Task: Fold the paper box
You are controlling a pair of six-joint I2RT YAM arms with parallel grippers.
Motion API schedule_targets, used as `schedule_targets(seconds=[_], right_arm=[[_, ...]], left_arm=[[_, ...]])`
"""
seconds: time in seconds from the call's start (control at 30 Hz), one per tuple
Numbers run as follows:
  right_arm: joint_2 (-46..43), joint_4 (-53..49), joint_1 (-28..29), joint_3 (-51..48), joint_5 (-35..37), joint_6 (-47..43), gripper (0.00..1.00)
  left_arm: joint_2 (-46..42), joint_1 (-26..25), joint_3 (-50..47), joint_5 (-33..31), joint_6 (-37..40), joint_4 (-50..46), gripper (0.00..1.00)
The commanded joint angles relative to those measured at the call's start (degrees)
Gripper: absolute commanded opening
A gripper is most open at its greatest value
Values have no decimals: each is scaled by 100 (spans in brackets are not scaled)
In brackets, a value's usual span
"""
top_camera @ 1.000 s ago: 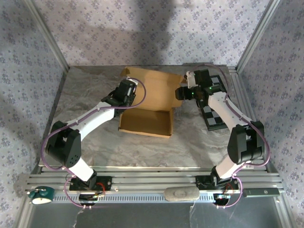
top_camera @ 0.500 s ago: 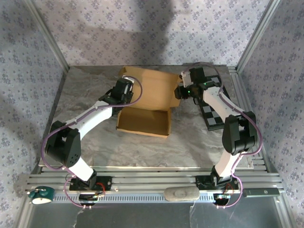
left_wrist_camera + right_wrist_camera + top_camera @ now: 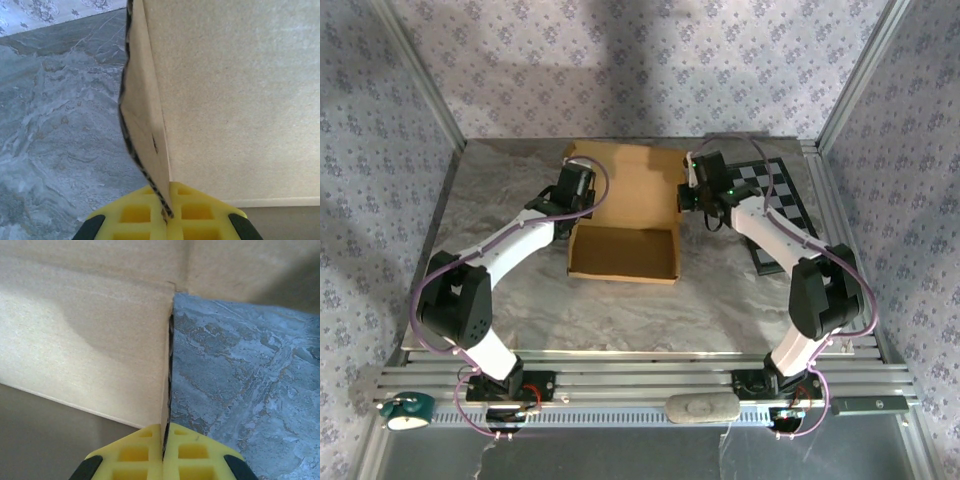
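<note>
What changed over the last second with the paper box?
The right gripper moved left to the paper box and closed on its right flap's edge. The left gripper shifted slightly left and farther back, taking the box with it. Unchanged: the left gripper stays shut on the left flap, and the checkerboard has not moved.

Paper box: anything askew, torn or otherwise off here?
Nothing stands out. The paper box shows no tear or crush; its lid panel lies open, and the left gripper and right gripper are each shut on a side flap. The left flap's edge bows slightly in the left wrist view, possibly just its cut.
</note>
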Motion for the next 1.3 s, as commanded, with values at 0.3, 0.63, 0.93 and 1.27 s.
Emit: schedule_targets(seconds=[0.3,0.63,0.93,1.27], right_arm=[[-570,2559,1070,-1654,1974,360,0],[-676,4414,1647,-2790,2556,42,0],[-781,5118,1833,-3464,2599,42,0],[-748,5846,2121,-4067,2959,-125,0]], left_arm=[[-963,216,-1782,538,-1317,2920,0],[-1482,224,-3175,632,-1830,4333,0],[-1976,228,-3760,693,-2171,4497,0],[-2217,234,-4185,921,-2441,4405,5]])
